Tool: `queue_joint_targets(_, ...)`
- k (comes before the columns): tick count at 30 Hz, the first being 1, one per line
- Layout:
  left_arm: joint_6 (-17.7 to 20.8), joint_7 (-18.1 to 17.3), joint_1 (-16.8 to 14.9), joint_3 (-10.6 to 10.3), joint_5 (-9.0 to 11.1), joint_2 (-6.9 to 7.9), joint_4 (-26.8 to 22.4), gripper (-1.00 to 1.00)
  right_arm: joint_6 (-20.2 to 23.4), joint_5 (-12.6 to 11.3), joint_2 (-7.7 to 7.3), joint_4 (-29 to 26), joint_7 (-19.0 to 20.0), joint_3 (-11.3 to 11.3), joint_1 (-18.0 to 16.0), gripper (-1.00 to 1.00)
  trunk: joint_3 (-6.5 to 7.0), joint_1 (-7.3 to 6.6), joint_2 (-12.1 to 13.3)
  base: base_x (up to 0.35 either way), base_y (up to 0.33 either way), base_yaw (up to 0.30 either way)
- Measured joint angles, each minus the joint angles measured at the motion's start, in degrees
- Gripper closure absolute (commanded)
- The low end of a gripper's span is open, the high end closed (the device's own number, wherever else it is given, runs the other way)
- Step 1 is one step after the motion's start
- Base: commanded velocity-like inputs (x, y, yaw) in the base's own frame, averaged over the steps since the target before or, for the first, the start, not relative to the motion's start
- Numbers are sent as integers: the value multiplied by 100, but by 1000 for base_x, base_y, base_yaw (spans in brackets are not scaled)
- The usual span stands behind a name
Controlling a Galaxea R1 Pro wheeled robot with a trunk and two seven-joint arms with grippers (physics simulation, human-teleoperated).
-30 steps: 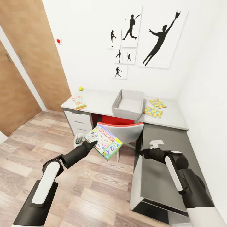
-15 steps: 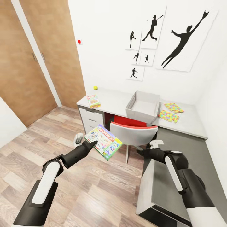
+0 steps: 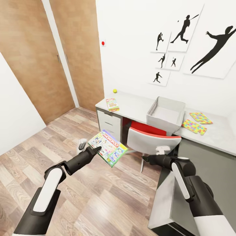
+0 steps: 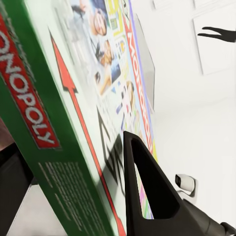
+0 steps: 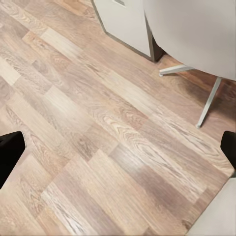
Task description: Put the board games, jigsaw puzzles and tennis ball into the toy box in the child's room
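Monopoly board game [image 3: 108,147] pinched flat in the left claw [image 3: 96,150], carried over the wood floor [image 3: 98,196] short of the counter [image 3: 137,106], where the toy box [image 3: 165,113] sits open with the Skip-Bo game [image 3: 112,104], tennis ball [image 3: 115,91] and jigsaw puzzles [image 3: 196,122] around it. Right claw [image 3: 147,159] spread and empty beside the red chair [image 3: 152,139]. Whole view swung leftward over the last second, desk sliding right with arms unchanged in frame: seemingly a base turn, box drop not yet possible
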Motion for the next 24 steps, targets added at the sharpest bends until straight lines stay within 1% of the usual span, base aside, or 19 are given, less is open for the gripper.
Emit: queue_joint_targets(24,0,-1,4,10,-43,7,3,100,6,1,1,0,0,-1,6,-100,0,0,0,0,0,294)
